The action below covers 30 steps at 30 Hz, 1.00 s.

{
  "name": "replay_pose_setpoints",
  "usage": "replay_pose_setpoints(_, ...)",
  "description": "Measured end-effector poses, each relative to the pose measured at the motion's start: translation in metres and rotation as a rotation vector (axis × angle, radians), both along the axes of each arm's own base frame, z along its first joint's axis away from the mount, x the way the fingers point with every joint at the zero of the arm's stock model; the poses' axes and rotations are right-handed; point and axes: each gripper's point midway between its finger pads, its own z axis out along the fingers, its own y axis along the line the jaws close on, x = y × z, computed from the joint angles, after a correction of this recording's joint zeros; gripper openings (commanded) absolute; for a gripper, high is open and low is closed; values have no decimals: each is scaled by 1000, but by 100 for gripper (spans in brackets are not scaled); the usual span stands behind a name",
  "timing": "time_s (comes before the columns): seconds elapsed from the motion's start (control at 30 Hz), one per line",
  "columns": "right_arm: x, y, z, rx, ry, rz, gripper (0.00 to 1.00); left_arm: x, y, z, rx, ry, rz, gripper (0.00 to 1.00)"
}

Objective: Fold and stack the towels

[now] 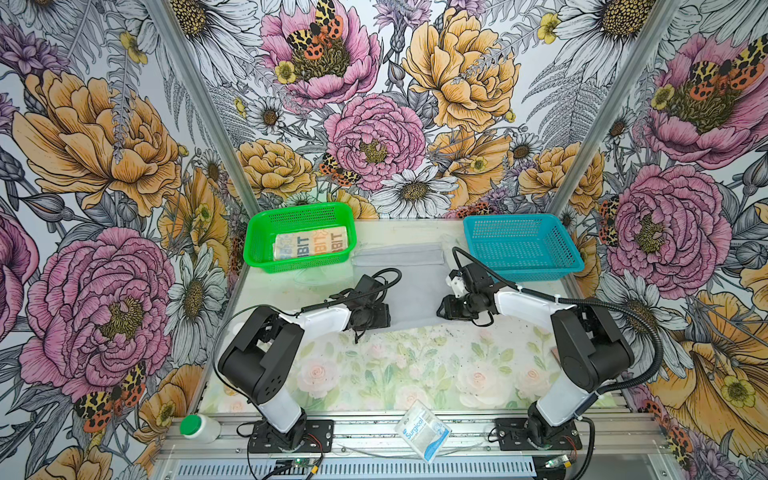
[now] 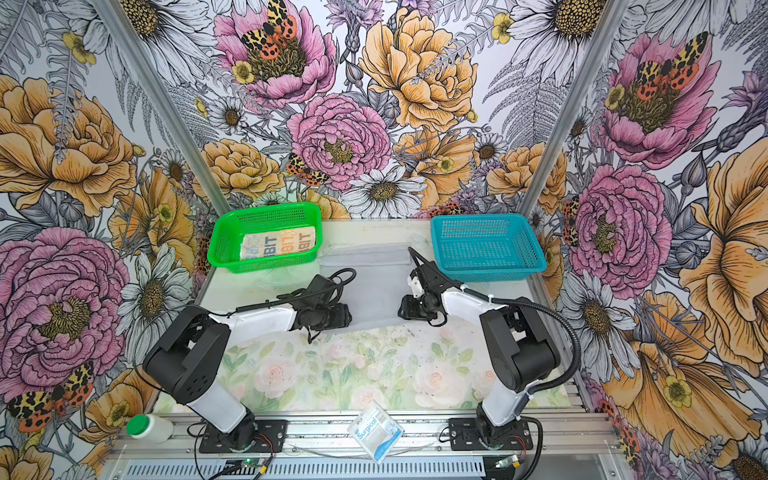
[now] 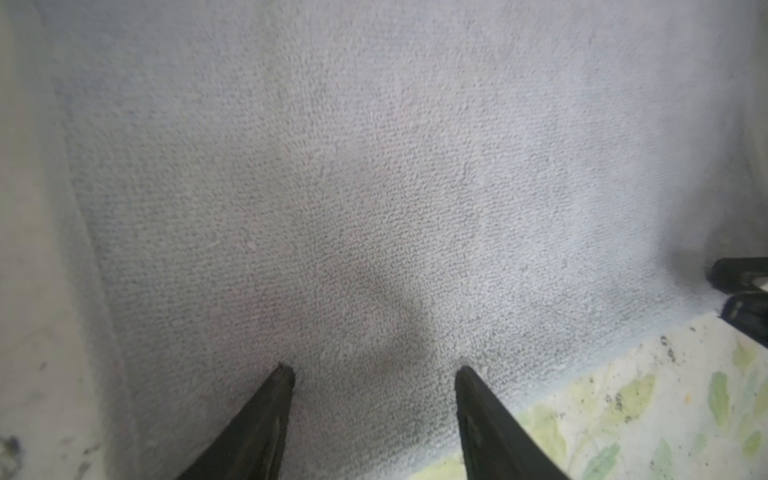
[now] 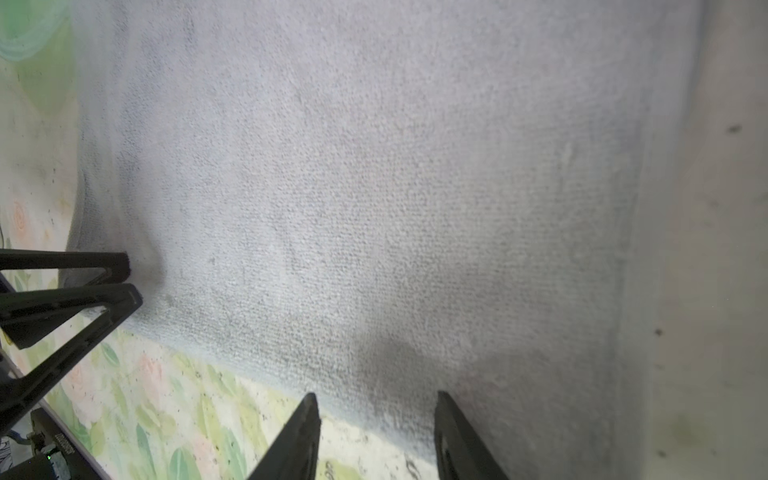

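Inspection, fold stage: the grey towel (image 1: 405, 291) lies flat at the table's centre, with a turned-over band along its 12 o'clock edge between the two baskets. The RABBIT towel (image 1: 309, 245) sits folded inside the green basket (image 1: 299, 208) at 10 o'clock; the blue basket (image 1: 519, 245) at 2 o'clock holds nothing. No third towel is visible in any view. The left gripper (image 3: 374, 372) stands over the grey towel's 7 o'clock corner and the right gripper (image 4: 376, 397) over its 5 o'clock corner. Both have their jaws spread with nothing between them. Whether the tips touch the pile cannot be told. Hazards noted: the right tips sit at the hem, while the left tips sit further in on the cloth. Unequal bites would likely lift the edge crooked and give a skewed fold. Closing onto flat pile away from a hem may pinch only a pucker, which could slip out partway through the carry. A low sweep toward 12 o'clock could drag the whole cloth against the baskets or undo the turned-over band. The Surgical packet (image 1: 422, 430) at 6 o'clock is clear of the work.
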Motion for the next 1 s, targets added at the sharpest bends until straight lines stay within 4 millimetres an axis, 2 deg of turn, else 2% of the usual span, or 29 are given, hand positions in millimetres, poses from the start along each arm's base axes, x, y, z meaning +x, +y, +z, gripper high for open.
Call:
replay_pose_setpoints(0.17,-31,-3,0,27,36,-7,45,-26,3,0,15,25,-17,67)
replay_pose_setpoints(0.3,-59,3,0,38,59,2,45,-46,6,-2,39,43,-41,68)
replay_pose_setpoints(0.47,-92,5,2,54,77,-4,45,-73,20,-2,63,72,-35,68)
replay_pose_setpoints(0.6,-99,1,14,80,52,-39,45,-83,30,8,68,70,-26,68)
replay_pose_setpoints(0.7,-90,4,31,98,20,-45,45,-76,31,29,60,25,-24,68)
replay_pose_setpoints(0.77,-76,10,45,100,-9,-46,45,-60,31,51,45,-30,-8,68)
replay_pose_setpoints(0.83,-48,20,64,102,-61,-35,45,-34,39,75,29,-101,44,67)
replay_pose_setpoints(0.9,-13,30,80,103,-113,-29,44,-7,56,92,22,-148,117,64)
replay_pose_setpoints(1.0,49,39,90,81,-190,-30,42,33,88,102,32,-180,223,59)
